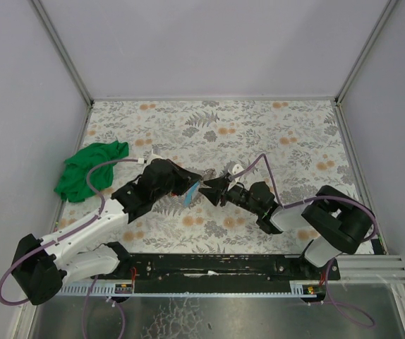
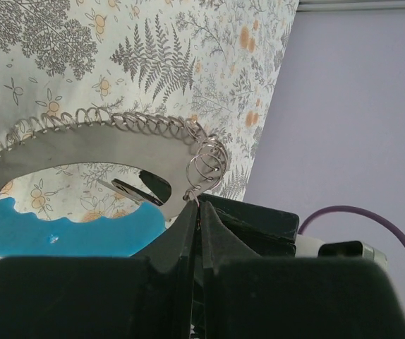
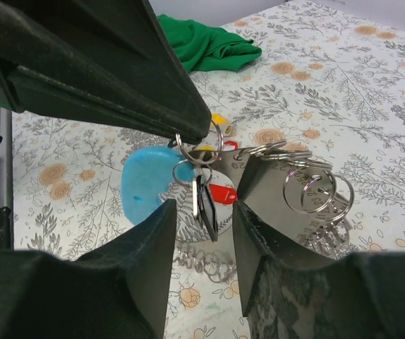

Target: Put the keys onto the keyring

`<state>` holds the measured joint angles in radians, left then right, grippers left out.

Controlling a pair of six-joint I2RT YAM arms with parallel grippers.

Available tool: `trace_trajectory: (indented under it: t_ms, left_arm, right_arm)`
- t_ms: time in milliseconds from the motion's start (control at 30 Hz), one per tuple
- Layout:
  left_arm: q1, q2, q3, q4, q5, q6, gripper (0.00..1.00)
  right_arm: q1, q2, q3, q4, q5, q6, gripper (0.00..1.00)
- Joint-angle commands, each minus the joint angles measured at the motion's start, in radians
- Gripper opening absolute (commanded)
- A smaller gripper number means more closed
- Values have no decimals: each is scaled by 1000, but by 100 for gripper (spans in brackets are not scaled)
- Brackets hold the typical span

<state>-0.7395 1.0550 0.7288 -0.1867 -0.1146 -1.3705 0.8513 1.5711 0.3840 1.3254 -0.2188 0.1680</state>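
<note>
Bright even light, soft shadows, wrist-view fg blurry (bg sharp)

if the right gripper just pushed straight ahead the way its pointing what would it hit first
The right gripper would most likely meet the keys hanging between its open jaws, below the keyring pinched by the left gripper. Depth is unclear.
</note>
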Motion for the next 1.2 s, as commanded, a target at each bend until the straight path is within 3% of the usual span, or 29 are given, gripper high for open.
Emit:
trace_trajectory:
  t_ms: [0, 133, 300, 433, 633, 767, 900, 1067, 1167]
  left_arm:
    - [-18, -6, -16, 113, -18, -37, 0]
    - [-29, 5, -13, 127, -12, -40, 0]
    - [-29, -4, -11, 123, -16, -34, 0]
    - [-27, -33, 1, 108, -33, -10, 0]
    - [-1, -69, 25, 61, -26, 25, 0]
    - [11, -82, -15, 71, -17, 45, 0]
    - [23, -92, -80, 144, -8, 123, 19]
    - [32, -108, -152, 298, 39, 328, 41]
    - [33, -112, -184, 422, 102, 490, 44]
  right_arm:
    - [9, 31, 41, 145, 4, 43, 42]
    - [8, 59, 39, 203, -1, 51, 31]
    - [9, 37, 21, 162, 6, 24, 1]
    - [8, -33, -23, 34, 70, -44, 0]
    - [2, -170, -3, -303, 202, -136, 0]
    - [1, -270, 60, -510, 195, -208, 0]
    - [1, -350, 122, -701, 169, -283, 0]
    - [1, -414, 213, -948, 130, -365, 0]
    - [2, -439, 266, -1083, 115, -409, 0]
